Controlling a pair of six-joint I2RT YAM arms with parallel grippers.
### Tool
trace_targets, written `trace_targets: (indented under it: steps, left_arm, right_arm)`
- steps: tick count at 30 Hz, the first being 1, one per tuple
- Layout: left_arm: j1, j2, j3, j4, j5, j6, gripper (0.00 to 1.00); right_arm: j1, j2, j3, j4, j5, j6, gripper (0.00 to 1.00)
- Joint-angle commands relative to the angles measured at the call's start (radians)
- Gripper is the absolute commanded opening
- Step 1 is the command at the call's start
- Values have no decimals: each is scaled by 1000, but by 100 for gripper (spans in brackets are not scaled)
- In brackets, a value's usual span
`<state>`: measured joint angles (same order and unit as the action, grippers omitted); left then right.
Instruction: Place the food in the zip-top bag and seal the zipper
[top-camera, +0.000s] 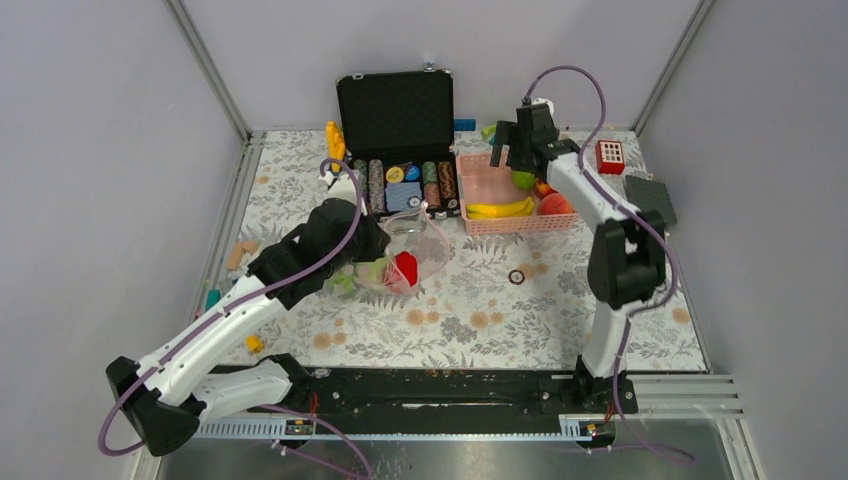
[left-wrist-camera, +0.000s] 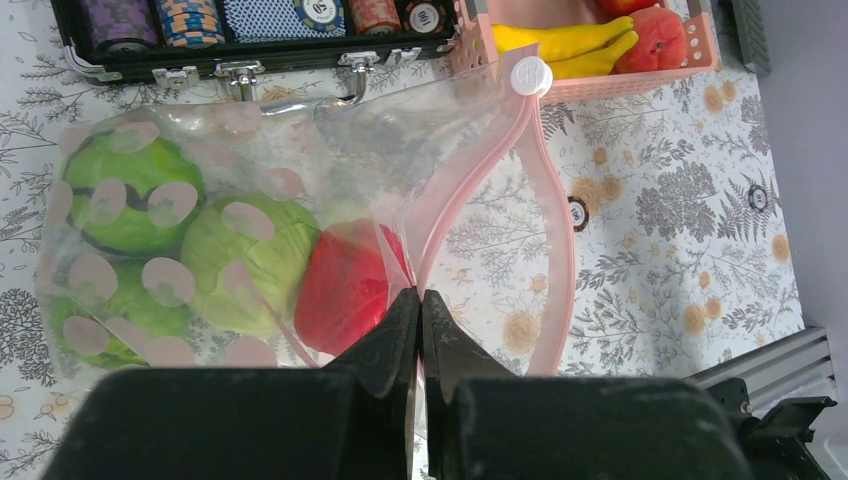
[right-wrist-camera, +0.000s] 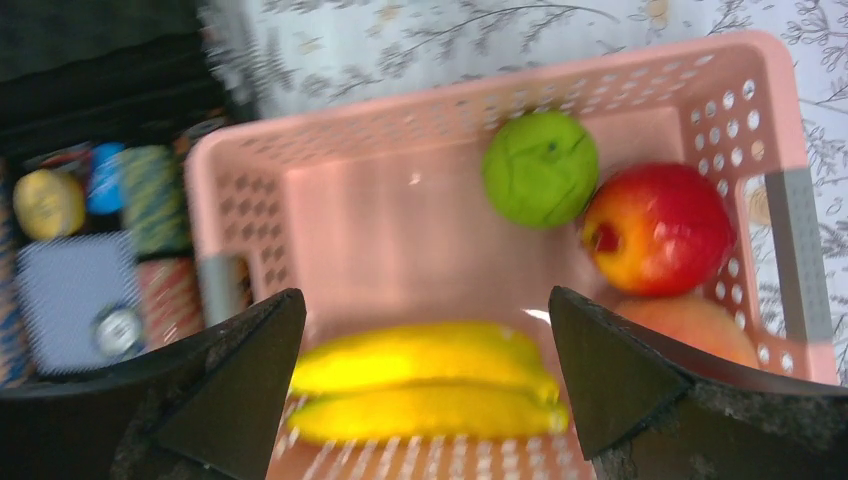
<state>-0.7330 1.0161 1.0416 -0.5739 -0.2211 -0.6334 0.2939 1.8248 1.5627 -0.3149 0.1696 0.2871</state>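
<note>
The clear dotted zip-top bag (top-camera: 425, 245) lies mid-table with its mouth open. In the left wrist view the bag (left-wrist-camera: 400, 140) holds green cabbages (left-wrist-camera: 130, 195) and a red pepper (left-wrist-camera: 345, 285). Its pink zipper (left-wrist-camera: 560, 230) loops open, with a white slider (left-wrist-camera: 531, 75) at the far end. My left gripper (left-wrist-camera: 420, 300) is shut on the bag's mouth edge, and it also shows from above (top-camera: 375, 245). My right gripper (right-wrist-camera: 427, 300) is open and empty above the pink basket (right-wrist-camera: 480, 95), over the bananas (right-wrist-camera: 420, 385). A green fruit (right-wrist-camera: 540, 168), a red apple (right-wrist-camera: 658, 228) and an orange fruit (right-wrist-camera: 700, 330) lie beside them.
An open black case (top-camera: 395, 110) of poker chips stands behind the bag, left of the basket (top-camera: 515, 227). A red block (top-camera: 610, 156) and a dark plate (top-camera: 650, 195) lie at the back right. A small ring (top-camera: 516, 276) lies mid-table. Small toys (top-camera: 240, 252) sit at the left edge.
</note>
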Motion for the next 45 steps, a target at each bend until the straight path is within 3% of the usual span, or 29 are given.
trace_targets:
  steps: [1, 4, 11, 19, 36, 38, 43, 45]
  left_arm:
    - [4, 7, 9, 32, -41, -7, 0]
    - [4, 10, 3, 46, -38, -4, 0]
    - [3, 31, 14, 46, -34, -4, 0]
    - [3, 37, 24, 43, -34, -4, 0]
    - [4, 48, 26, 43, -25, -8, 0]
    - [4, 49, 25, 42, -24, -9, 0]
    - [4, 40, 21, 40, -22, -15, 0]
    - [3, 33, 17, 39, -22, -19, 0]
  right_arm:
    - [-29, 198, 203, -98, 131, -49, 100]
    - [-40, 299, 289, -96, 211, -69, 100]
    - [-57, 485, 497, -198, 185, -27, 100]
    - [-68, 670, 813, -509, 166, 23, 100]
    - [-72, 671, 716, -519, 84, 59, 98]
    - [-73, 667, 708, -512, 77, 56, 90]
    - [-74, 653, 697, -494, 87, 58, 53]
    - [-74, 633, 678, -476, 102, 61, 45]
